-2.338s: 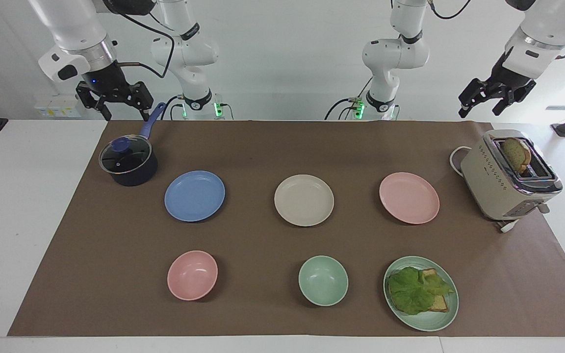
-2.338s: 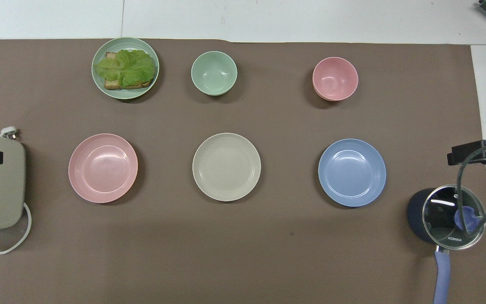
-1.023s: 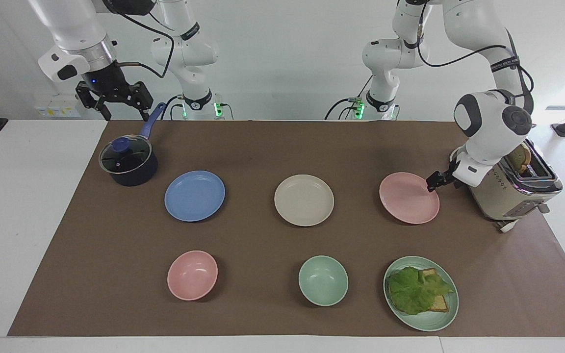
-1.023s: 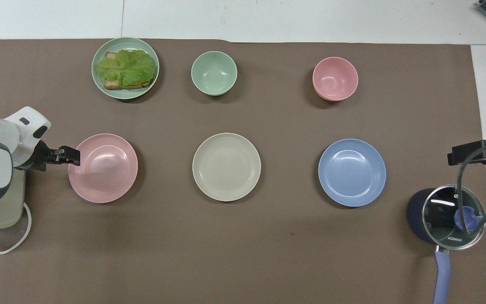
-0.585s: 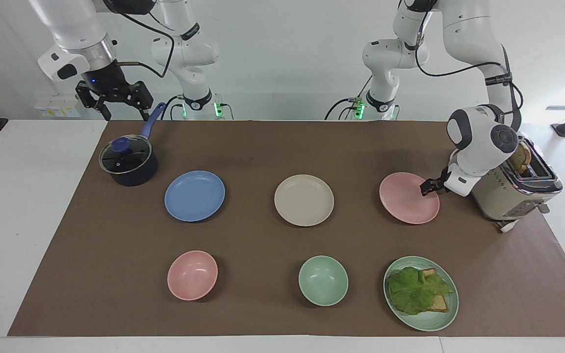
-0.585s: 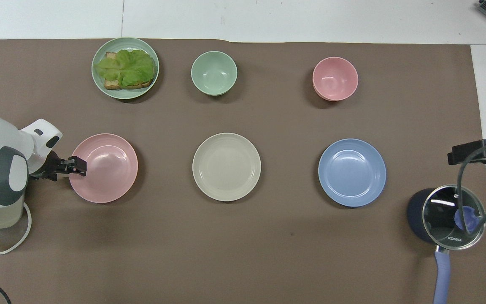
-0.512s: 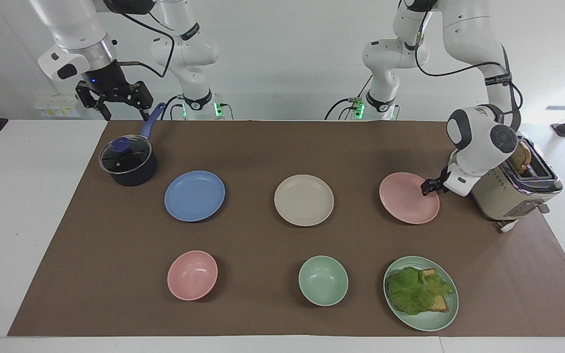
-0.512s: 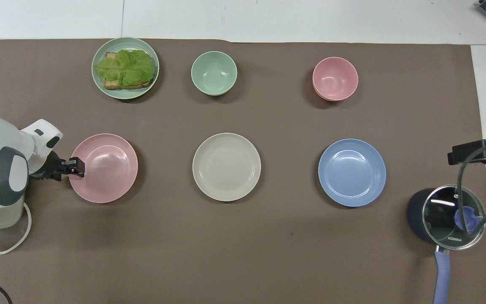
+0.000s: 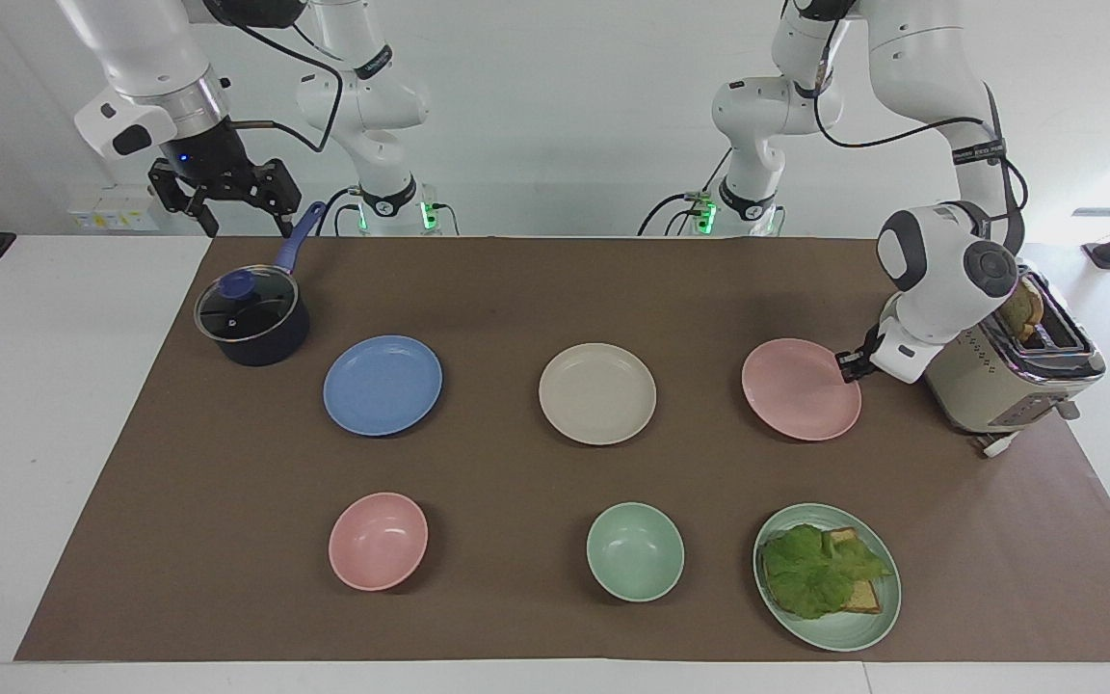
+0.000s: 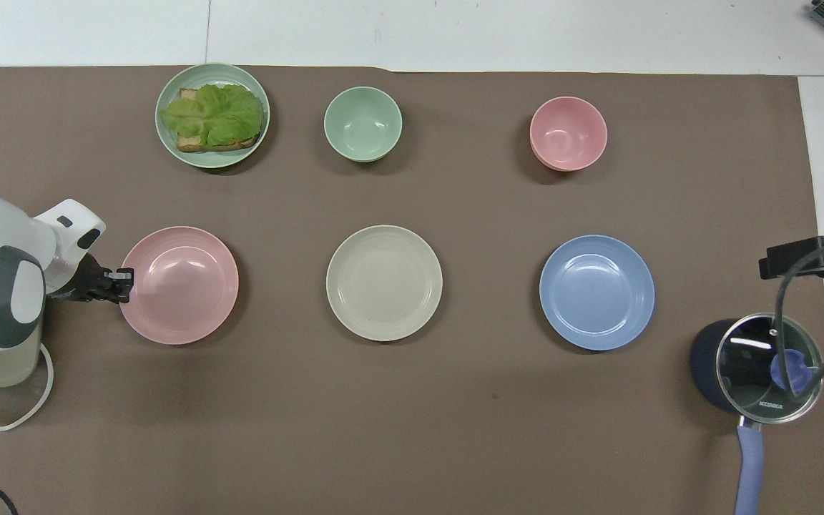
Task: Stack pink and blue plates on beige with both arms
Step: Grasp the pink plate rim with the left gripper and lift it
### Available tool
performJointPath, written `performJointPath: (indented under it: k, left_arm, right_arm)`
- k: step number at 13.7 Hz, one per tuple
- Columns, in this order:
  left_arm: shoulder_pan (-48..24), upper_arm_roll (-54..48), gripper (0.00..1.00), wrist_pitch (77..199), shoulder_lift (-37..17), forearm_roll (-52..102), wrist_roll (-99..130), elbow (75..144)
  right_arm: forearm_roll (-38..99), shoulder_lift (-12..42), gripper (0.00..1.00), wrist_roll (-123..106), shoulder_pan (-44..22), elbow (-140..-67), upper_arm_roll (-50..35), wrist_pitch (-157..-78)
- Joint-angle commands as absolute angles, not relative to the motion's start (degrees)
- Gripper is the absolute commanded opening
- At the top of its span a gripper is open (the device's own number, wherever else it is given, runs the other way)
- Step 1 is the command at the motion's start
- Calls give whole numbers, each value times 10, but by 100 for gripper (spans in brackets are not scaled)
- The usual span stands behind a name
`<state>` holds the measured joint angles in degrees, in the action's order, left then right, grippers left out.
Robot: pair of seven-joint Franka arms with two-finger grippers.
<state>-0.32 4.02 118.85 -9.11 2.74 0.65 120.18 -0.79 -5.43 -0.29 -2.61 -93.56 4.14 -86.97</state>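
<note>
Your left gripper [image 9: 848, 364] has its fingers pinched on the pink plate's [image 9: 799, 389] rim beside the toaster [image 9: 1003, 371], low for lifting toward the central beige plate [image 9: 597, 393]; your right gripper [image 9: 224, 198] waits, fingers spread, over the saucepan [image 9: 251, 319] near the blue plate [image 9: 383, 385].

Left end effector [image 9: 848, 364] is clamped on the rim of the round pale pink matte plate [image 9: 799, 389], beside the beige metal toaster [image 9: 1000, 371]. Round cream-beige plate [image 9: 597, 393] and periwinkle blue plate [image 9: 383, 385] lie flat on the counter [image 9: 516, 289]. Right end effector [image 9: 227, 204] hangs open above the dark lidded saucepan [image 9: 252, 318].
</note>
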Motion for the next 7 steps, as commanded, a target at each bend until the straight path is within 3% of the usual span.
performJointPath:
  k: [1,3,7]
  left_arm:
    - [-3,40,0,1088,-86,64,-2,1138]
    - [2,39,0,1038,-83,100,-2,1101]
    - [-6,33,0,1024,-60,204,14,1103]
  right_arm:
    - [3,-61,100,-14,-20,-940,39,-876]
    - [3,-61,100,-14,-20,-940,39,-876]
    - [3,-61,100,-14,-20,-940,39,-876]
